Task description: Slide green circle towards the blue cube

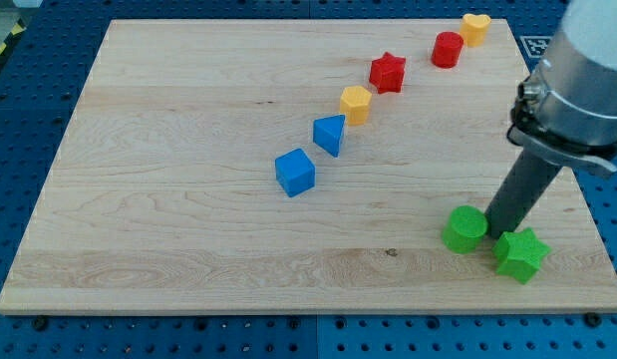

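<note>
The green circle point(464, 229) lies on the wooden board near the view's bottom right. The blue cube point(295, 172) sits near the board's middle, up and to the left of it. My tip point(495, 232) rests on the board right beside the green circle's right edge, between it and the green star point(520, 254). The rod rises up and to the right from there.
A blue triangular block point(330, 134), a yellow hexagon point(356, 103), a red star point(388, 72), a red cylinder point(448, 49) and a yellow heart point(475, 27) run in a diagonal line from the blue cube towards the board's top right corner. The board's right edge point(587, 209) is close.
</note>
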`<state>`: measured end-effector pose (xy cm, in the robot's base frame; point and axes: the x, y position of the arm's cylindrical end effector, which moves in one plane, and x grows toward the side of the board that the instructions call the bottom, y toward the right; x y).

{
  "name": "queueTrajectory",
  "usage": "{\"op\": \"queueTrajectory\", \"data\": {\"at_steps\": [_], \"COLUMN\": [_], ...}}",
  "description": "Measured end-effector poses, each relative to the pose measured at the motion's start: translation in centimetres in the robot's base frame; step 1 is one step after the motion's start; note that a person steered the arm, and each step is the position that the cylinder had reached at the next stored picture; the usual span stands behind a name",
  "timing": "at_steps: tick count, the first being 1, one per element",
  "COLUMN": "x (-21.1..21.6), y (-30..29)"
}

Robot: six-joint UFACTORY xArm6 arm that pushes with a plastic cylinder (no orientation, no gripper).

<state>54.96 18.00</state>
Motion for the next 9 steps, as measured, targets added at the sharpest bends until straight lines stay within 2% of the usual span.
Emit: {"op": "queueTrajectory", "data": {"at_steps": [8, 9], "x": [2.1, 1.8], "y": [-17.7, -18.3]}}
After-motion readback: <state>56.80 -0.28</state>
